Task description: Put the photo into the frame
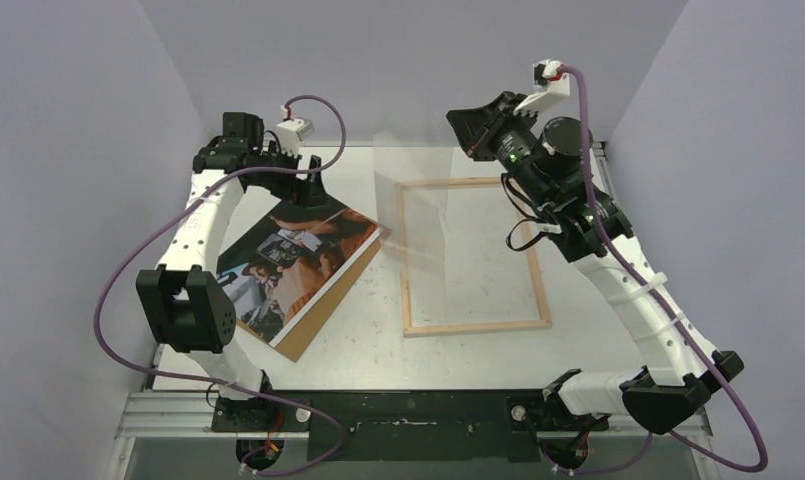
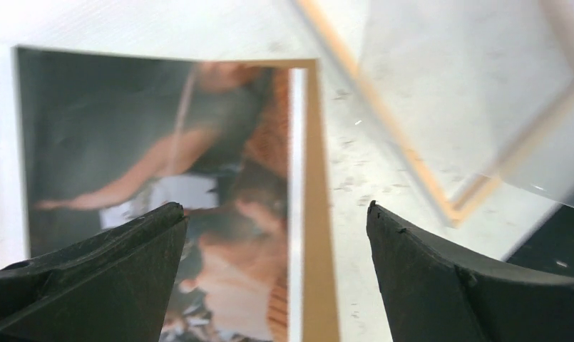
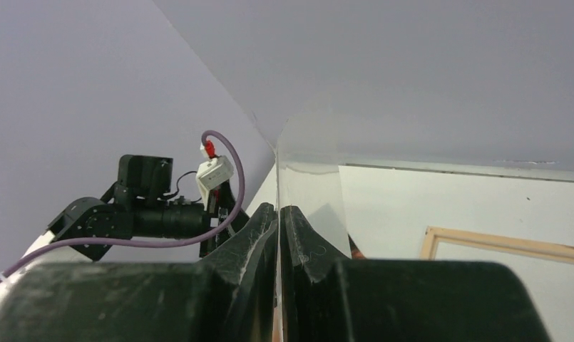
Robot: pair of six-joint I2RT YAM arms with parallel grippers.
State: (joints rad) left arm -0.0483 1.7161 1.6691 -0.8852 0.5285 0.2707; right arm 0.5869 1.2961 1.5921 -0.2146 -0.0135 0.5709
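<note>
Photo [image 1: 283,262], face up on the brown backing panel [image 1: 323,315] left of centre, near the frame [image 1: 475,326]: probably light, limp, slick, best nipped at its white border by the spread left gripper [image 2: 277,214]; right gripper [image 3: 278,214] pinches a clear pane [image 3: 309,192].

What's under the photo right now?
A brown backing panel lies under the photo. Only a narrow strip of it shows along one long edge. The rest of the panel is covered by the print.
</note>
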